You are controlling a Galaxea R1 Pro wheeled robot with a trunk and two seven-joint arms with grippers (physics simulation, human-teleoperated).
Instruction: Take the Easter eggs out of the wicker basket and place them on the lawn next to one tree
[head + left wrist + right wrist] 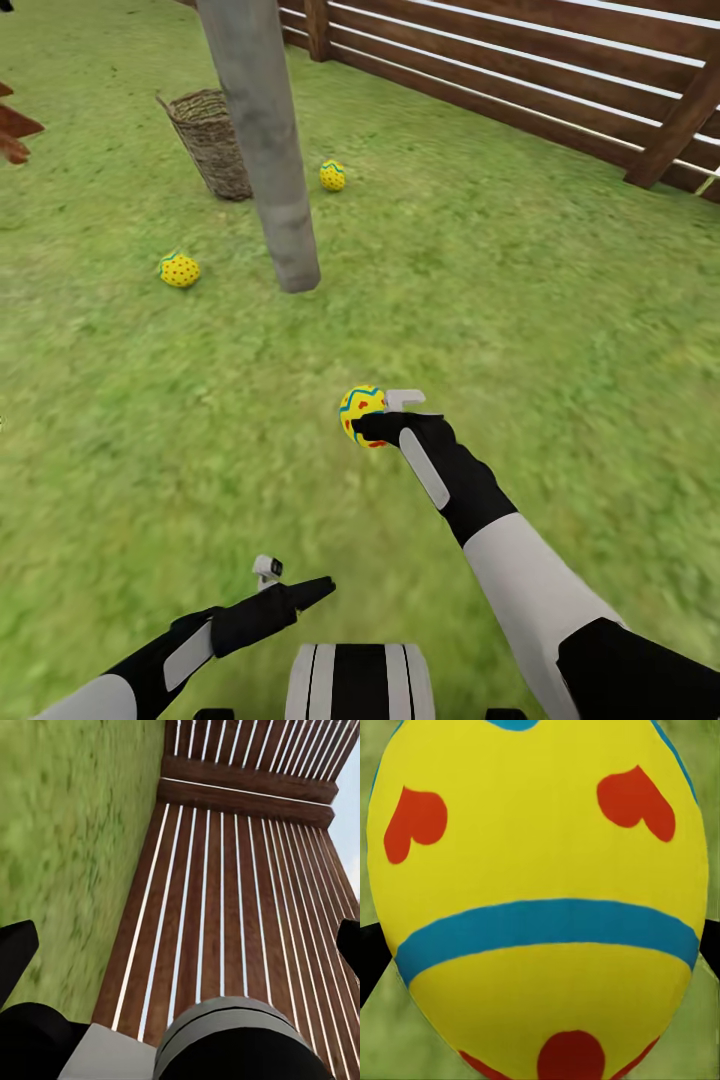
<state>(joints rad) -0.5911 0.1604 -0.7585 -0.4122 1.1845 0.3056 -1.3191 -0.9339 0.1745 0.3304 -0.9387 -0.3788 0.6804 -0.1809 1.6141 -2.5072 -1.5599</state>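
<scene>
Yellow egg, held (362, 414): clamped in right gripper (375, 417) fingers, above lawn (520, 300), near side of tree trunk (265, 140)
Egg 2 (179, 269): on grass, left of trunk
Egg 3 (332, 175): on grass btwn basket and fence (520, 75), just behind trunk
Wicker basket (212, 140): upright, behind trunk
Left gripper (292, 582): fingers spread, holding nothing, low by robot base

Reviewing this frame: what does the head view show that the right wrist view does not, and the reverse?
Head view alone: the tree trunk, the wicker basket behind it, two eggs on the lawn, one spotted and one banded, the fence, and the left gripper empty.

Right wrist view alone: the held egg's painted detail close up, red hearts and a blue band.

Both: that egg in the right gripper, jaws shut on it, over grass.
</scene>
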